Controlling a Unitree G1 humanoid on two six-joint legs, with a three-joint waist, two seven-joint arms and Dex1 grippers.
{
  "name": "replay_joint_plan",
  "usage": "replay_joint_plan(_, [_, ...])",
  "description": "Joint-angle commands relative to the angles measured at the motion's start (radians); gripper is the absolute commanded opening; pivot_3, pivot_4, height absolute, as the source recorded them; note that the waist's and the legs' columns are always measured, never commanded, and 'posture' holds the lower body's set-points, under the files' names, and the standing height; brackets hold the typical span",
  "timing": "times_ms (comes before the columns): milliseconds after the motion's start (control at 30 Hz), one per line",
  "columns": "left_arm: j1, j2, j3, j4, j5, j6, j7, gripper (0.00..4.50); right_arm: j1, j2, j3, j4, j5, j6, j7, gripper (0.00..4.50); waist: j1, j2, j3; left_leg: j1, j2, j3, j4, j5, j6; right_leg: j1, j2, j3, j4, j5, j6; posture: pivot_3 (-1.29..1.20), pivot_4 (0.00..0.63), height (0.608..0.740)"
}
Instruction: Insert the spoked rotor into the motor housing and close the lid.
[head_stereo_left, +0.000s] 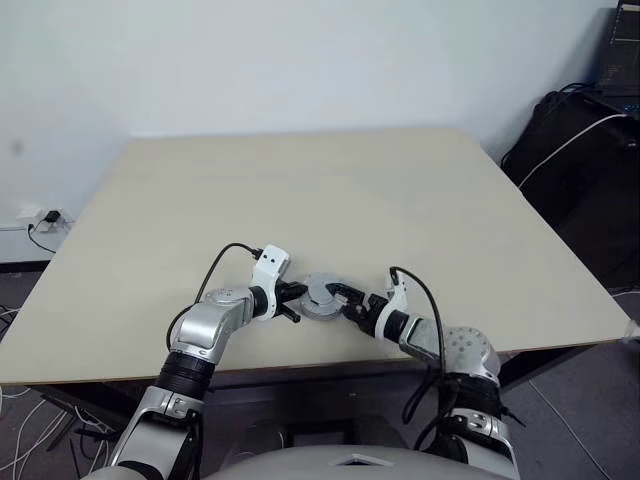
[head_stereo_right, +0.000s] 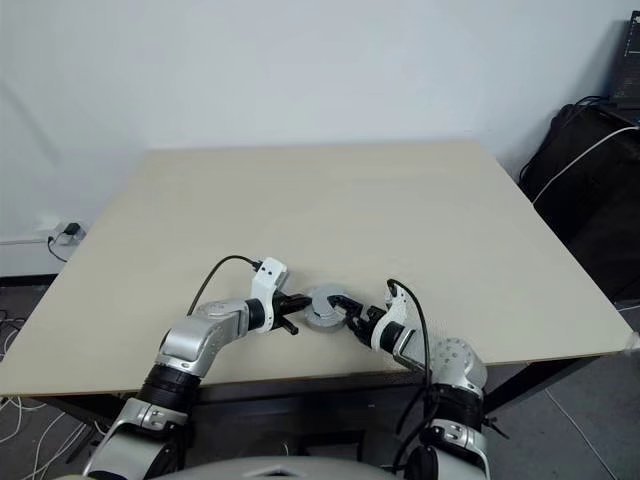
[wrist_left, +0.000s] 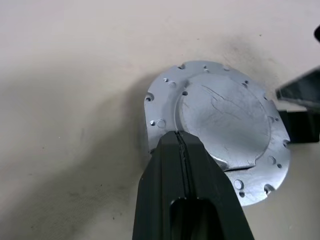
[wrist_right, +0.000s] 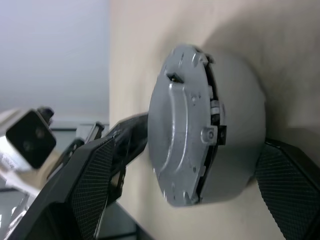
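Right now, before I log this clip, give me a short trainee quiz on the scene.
1. True or false: the left gripper is shut, with its tip on the lid.
2. What does the lid sit on? A) the housing B) a tray C) a box
3. Fill in: the right gripper is ___, with a finger on either side of the housing.
Key: 1 true; 2 A; 3 open.

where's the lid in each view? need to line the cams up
Left eye view: lid, low centre, near the table's front edge, between both grippers.
Right eye view: lid, same spot.
Left wrist view: lid, smooth face toward the camera, just beyond the shut left fingers.
Right wrist view: lid, seen at a slant, on the housing.
Shared landmark: the left gripper at the lid's rim.
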Motion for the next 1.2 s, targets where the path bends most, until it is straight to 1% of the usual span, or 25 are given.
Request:
replay_joint_plan(33, [0.005, -0.016, -0.038, 0.002, -0.003, 0.009, -0.018, 0.00, -0.007, 0.038, 0.073, -0.039, 0.055, 0.041, 0.045, 4.45, -0.004, 0.000, 0.000, 0.000, 0.000, 0.000, 0.000, 0.000, 0.000, 0.000, 0.000, 0.000, 0.000, 0.000, 0.000, 0.00, 0.000, 0.740])
replay_joint_plan(267, [0.006, -0.021, -0.038, -0.003, 0.002, 0.010, -0.020, 0.00, -0.006, 0.057, 0.047, -0.051, 0.044, -0.026, 0.007, 4.45, -0.009, 0.000, 0.000, 0.000, 0.000, 0.000, 0.000, 0.000, -0.001, 0.000, 0.000, 0.000, 0.000, -0.001, 0.002, 0.00, 0.000, 0.740])
replay_joint_plan(367, [0.009, -0.023, -0.038, -0.006, 0.003, 0.012, -0.020, 0.00, 0.001, 0.056, 0.037, -0.063, 0.052, -0.036, -0.004, 3.90, -0.009, 0.000, 0.000, 0.000, 0.000, 0.000, 0.000, -0.001, -0.003, -0.001, 0.000, 0.000, 0.000, -0.002, 0.003, 0.00, 0.000, 0.740])
replay_joint_plan(433, [0.011, -0.024, -0.038, -0.008, 0.004, 0.013, -0.019, 0.00, 0.004, 0.050, 0.036, -0.067, 0.061, -0.031, -0.008, 3.27, -0.009, 0.000, 0.000, 0.000, 0.000, 0.000, 0.000, -0.002, -0.004, -0.001, 0.000, 0.000, 0.000, -0.002, 0.004, 0.00, 0.000, 0.740])
replay_joint_plan(533, [0.013, -0.025, -0.038, -0.010, 0.004, 0.015, -0.020, 0.00, 0.010, 0.045, 0.034, -0.074, 0.068, -0.025, -0.014, 2.31, -0.009, 0.001, 0.000, -0.002, -0.001, 0.000, 0.000, -0.001, -0.002, -0.003, 0.000, 0.000, 0.000, 0.000, 0.001, 0.00, 0.000, 0.740])
replay_joint_plan(667, [0.015, -0.028, -0.034, -0.012, 0.007, 0.018, -0.020, 0.00, 0.026, 0.030, 0.035, -0.085, 0.077, -0.008, -0.022, 1.27, -0.005, 0.001, 0.000, -0.003, -0.001, 0.000, 0.000, 0.000, 0.000, -0.004, -0.001, 0.000, 0.000, 0.001, 0.000, 0.00, 0.000, 0.740])
replay_joint_plan(1067, [0.019, -0.027, -0.027, -0.011, 0.007, 0.014, -0.023, 0.00, 0.044, 0.016, 0.049, -0.073, 0.063, -0.012, -0.034, 1.24, -0.003, 0.001, 0.000, -0.003, -0.001, 0.000, -0.001, 0.000, 0.000, -0.004, -0.001, 0.001, 0.000, 0.001, 0.000, 0.00, 0.000, 0.740])
replay_joint_plan(1200, [0.041, -0.046, 0.015, -0.053, -0.008, -0.034, 0.008, 0.00, 0.054, 0.021, 0.046, -0.076, 0.066, -0.017, -0.037, 1.24, -0.004, 0.001, 0.000, -0.003, -0.001, 0.000, -0.001, 0.000, 0.000, -0.004, -0.001, 0.001, 0.000, 0.000, 0.000, 0.00, 0.000, 0.740])
